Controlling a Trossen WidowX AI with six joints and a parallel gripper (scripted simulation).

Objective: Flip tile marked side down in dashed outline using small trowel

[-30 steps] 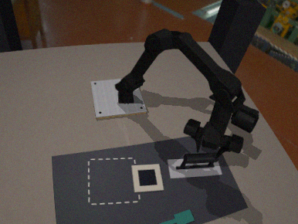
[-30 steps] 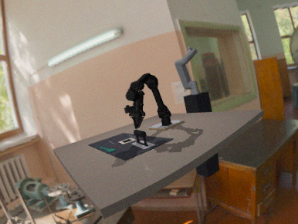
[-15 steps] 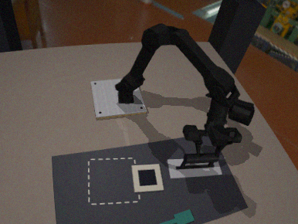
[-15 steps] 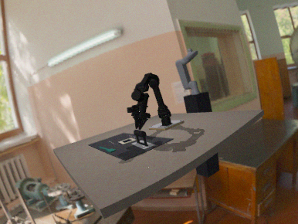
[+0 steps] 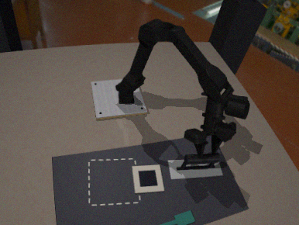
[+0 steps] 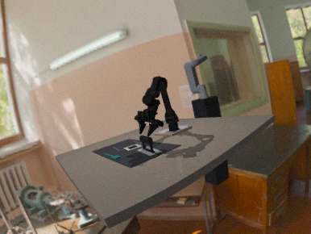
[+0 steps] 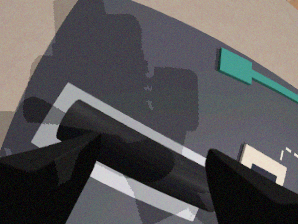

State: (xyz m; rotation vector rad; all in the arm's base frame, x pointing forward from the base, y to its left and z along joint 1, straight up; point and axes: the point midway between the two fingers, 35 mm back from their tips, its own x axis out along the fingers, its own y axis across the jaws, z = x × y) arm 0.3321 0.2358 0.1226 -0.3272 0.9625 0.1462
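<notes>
Above the trowel, at the mat's three o'clock side, the claw hangs spread, pinching nothing. Marked side up, the tile lies just beside the dashed outline, at its three o'clock.

Arm arched downward, end effector open, empty

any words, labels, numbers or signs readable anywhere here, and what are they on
None: no readable text in any view.
The tile carries only a dark square mark, not a word or number.
The mat carries a white dashed outline and a teal shape, with no lettering.
The trowel, the arm's white base plate and the open gripper show no brand or label.
Background clutter in the exterior view is too blurred to read.
</notes>
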